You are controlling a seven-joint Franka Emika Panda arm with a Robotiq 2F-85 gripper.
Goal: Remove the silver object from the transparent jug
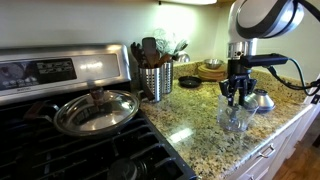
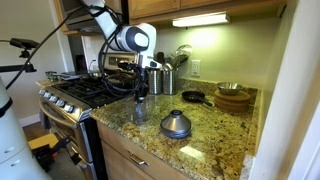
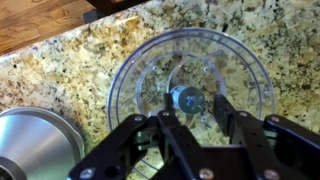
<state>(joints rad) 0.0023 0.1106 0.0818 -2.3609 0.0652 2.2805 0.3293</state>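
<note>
wrist view, centre frame: the gripper (image 3: 197, 125) hangs over the mouth of the transparent jug (image 3: 135, 60), fingers spread and empty. the silver object (image 3: 186, 98) stands inside the jug, between their tips in the picture and in line with the gap. seen end-on, its long axis appears to point up at the camera, so a straight descent looks right. the jug rim rings the fingers closely. a silver dome (image 3: 30, 140) sits at lower left; in an exterior view the utensil canister (image 1: 155, 80) stands well apart.
</note>
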